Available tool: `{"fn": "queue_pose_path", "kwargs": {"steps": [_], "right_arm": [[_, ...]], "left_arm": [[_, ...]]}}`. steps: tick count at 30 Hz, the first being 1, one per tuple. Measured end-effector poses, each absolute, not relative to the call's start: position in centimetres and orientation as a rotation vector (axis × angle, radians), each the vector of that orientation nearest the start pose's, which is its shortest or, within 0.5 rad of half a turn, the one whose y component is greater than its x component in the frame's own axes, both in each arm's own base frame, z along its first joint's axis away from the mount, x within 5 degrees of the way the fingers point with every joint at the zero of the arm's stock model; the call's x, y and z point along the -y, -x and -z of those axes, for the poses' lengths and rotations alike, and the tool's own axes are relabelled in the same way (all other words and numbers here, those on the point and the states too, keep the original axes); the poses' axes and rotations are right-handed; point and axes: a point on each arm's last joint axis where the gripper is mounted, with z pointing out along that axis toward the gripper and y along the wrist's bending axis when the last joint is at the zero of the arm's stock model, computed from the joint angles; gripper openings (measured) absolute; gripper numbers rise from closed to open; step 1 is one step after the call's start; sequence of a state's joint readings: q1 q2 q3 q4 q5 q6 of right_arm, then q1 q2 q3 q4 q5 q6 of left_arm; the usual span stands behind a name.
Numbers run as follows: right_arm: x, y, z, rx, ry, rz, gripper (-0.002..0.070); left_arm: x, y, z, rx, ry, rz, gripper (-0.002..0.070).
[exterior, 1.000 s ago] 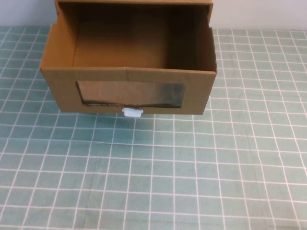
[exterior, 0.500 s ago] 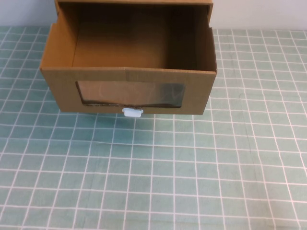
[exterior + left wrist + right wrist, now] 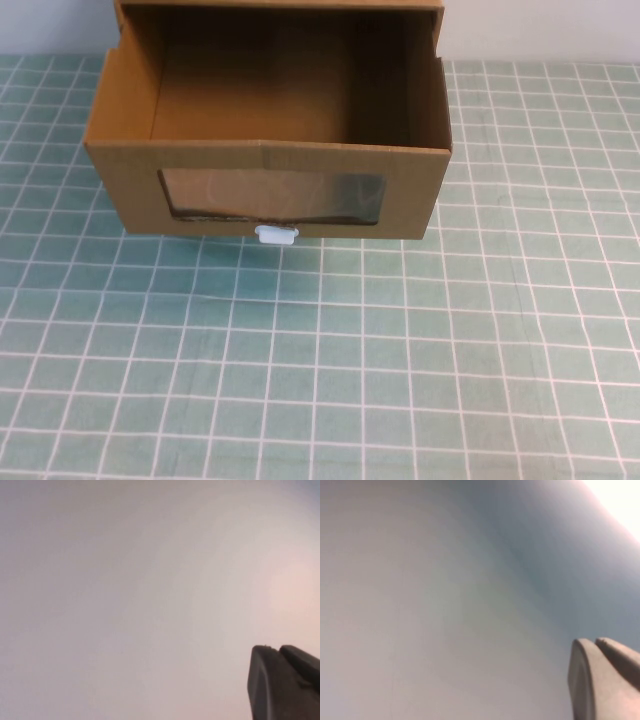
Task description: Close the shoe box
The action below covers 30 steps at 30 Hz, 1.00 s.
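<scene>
1. High view: shoe box [image 3: 268, 190] sat at the far centre of the green gridded mat [image 3: 330, 360], drawer pulled out toward the robot, interior bare. Clear window [image 3: 272, 197] faced the camera, white pull tab [image 3: 276, 235] just below it, touching the mat. Outer sleeve [image 3: 280, 5] was cut off by the frame edge. Neither arm showed here, so box-to-gripper relation couldn't be read.
2. Left wrist view: left gripper [image 3: 287, 682] appeared only as two dark fingertips lying close side by side against a blank pale background. Couldn't tell whether clenched or released. Box not visible.
3. Right wrist view: right gripper [image 3: 605, 677] showed the same way, two grey fingertips near each other, plain blurred backdrop. Grip state couldn't be told. Box not visible.
</scene>
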<state>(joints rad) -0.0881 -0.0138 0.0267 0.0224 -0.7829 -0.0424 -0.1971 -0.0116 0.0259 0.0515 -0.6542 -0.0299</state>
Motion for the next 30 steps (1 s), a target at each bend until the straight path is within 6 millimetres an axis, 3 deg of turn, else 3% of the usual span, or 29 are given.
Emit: {"fn": "queue_pose_path", "kwargs": {"steps": [11,19,25,30], "right_arm": [[0.4,-1.9,-27.2,-0.632,-0.048,0.112,-0.0014],[0.6,-0.1,-28.5,-0.419,-0.08,0.107,-0.0014],[1.0,2.3,-34.1,-0.314,-0.155,0.054,-0.0014],[0.7,5.8,-39.4,-0.244,-0.154,0.011,-0.0014]], "left_arm": [[0.9,-2.7,-26.5,-0.748,-0.121,0.17,-0.0005],[0.7,-1.3,-27.9,-0.572,-0.109,0.166,-0.0005],[0.2,0.5,-32.9,-0.492,-0.1,0.148,-0.0005],[-0.1,2.1,-38.1,-0.496,-0.096,0.134,-0.0005]]}}
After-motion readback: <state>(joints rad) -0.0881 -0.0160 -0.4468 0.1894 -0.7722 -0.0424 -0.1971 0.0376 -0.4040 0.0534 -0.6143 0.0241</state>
